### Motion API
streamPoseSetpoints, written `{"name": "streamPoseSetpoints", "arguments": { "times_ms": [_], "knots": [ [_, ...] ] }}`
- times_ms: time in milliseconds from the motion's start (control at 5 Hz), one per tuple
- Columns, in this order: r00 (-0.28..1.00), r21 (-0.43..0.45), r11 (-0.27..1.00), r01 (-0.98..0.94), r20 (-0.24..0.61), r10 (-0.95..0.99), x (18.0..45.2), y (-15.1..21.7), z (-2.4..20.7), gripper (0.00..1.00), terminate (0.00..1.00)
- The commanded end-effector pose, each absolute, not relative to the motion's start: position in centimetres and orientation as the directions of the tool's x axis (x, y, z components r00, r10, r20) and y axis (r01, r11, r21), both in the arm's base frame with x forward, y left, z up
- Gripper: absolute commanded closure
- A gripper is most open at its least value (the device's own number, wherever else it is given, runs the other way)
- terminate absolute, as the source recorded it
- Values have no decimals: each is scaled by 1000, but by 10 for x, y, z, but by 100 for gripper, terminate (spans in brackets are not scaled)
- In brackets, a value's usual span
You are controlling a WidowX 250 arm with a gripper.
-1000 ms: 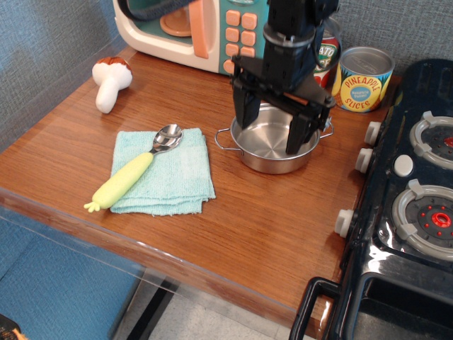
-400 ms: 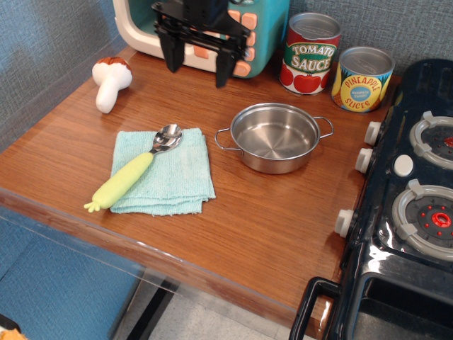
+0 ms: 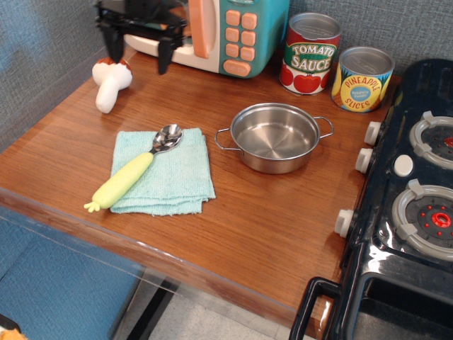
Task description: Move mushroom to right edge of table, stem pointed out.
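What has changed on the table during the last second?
The open gripper travelled left from above the pot to above the mushroom. It has grasped nothing. The mushroom, spoon, cloth, pot and cans stayed in place.

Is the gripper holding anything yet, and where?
Nothing held. The gripper is open above the mushroom, which lies on the table.

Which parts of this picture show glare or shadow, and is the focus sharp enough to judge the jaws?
In the observation.image view, soft even light: glare streaks the steel pot, the black stove and the clear edge strip of the table. The gripper is dark and cropped at the top edge; its jaws stand apart above the mushroom. Focus is sharp except for motion blur on the gripper, shadows faint.
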State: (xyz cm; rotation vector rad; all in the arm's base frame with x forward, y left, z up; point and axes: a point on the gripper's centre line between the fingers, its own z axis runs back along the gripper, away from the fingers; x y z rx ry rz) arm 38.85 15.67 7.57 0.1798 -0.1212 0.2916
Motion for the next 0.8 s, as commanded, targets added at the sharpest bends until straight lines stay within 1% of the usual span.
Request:
{"name": "streamPoseSetpoints", "arguments": {
  "times_ms": [0,200,400,600],
  "knots": [
    [912,177,898,-402,170,375,350,196,89,0,0],
    [893,163,880,-447,144,427,344,205,71,0,0],
    [892,160,878,-451,97,441,350,208,49,0,0],
    [890,168,874,-455,71,450,353,207,38,0,0]
  ]
}}
